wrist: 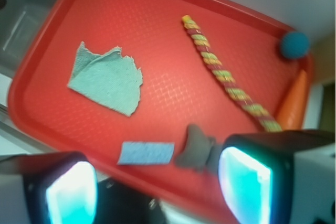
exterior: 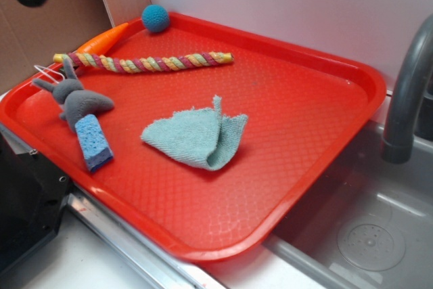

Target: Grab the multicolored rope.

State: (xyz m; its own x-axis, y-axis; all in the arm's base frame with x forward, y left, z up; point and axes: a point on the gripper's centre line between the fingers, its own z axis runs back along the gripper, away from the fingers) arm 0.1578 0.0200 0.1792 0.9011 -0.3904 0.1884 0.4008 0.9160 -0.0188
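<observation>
Exterior: multicolored rope [exterior: 145, 63] lies untouched along the tray [exterior: 318, 160], 11 o'clock area, one end beside the carrot toy [exterior: 101, 39], teal ball [exterior: 155, 17] just behind. Only a gripper fingertip in frame, at the top left corner, so grasp not started.

Wrist: gripper [wrist: 157, 182] hangs high above the tray's near edge, jaws spread, nothing held. Rope sits at 1 o'clock, well apart; approach, descent and closing all remain.

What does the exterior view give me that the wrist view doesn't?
Exterior only: the grey faucet, and the grey plush toy in full. Wrist only: both gripper jaws, open above the tray's near edge. Both: the red tray, multicolored rope, orange carrot toy, teal ball, blue sponge, green cloth.
</observation>
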